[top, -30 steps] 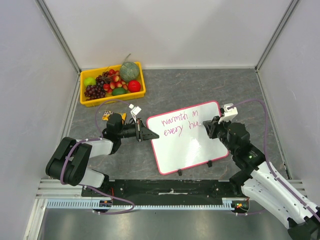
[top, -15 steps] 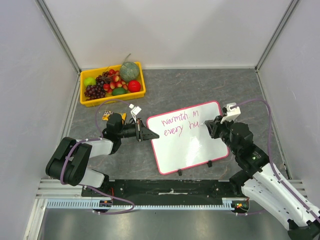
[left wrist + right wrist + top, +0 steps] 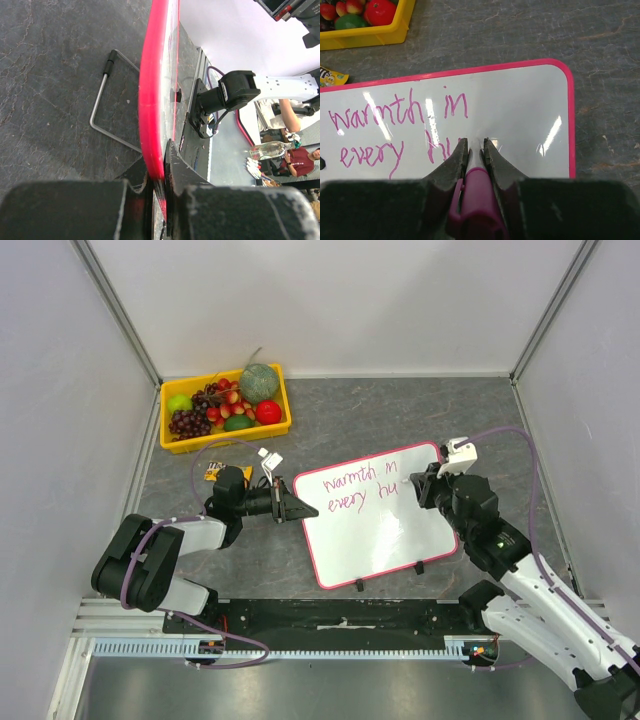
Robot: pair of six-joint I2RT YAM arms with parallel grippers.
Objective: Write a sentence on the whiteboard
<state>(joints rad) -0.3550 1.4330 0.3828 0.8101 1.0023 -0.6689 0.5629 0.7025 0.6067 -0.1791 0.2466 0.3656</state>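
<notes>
The whiteboard (image 3: 385, 535) with its pink-red rim lies tilted at the table's middle. The sentence (image 3: 358, 484), in magenta, reads "warmth in" over "every hu". My left gripper (image 3: 299, 509) is shut on the board's left rim. In the left wrist view the rim (image 3: 152, 100) runs edge-on between the jaws of that gripper (image 3: 162, 172). My right gripper (image 3: 421, 489) is shut on a magenta marker (image 3: 478, 197). The marker's tip is lifted off the board (image 3: 525, 107) just right of the sentence's (image 3: 395, 117) "hu", between the right gripper's (image 3: 476, 143) jaws.
A yellow fruit tray (image 3: 226, 444) stands at the back left, seen also as the tray's corner (image 3: 375, 37) in the right wrist view. A yellow candy packet (image 3: 212, 472) lies near my left wrist. The board's wire foot (image 3: 100, 102) rests on the grey table. Walls close in on three sides.
My right wrist has shifted slightly back and left over the board's right end, marker still held. The writing looks unchanged. The left arm and the board have stayed put.
</notes>
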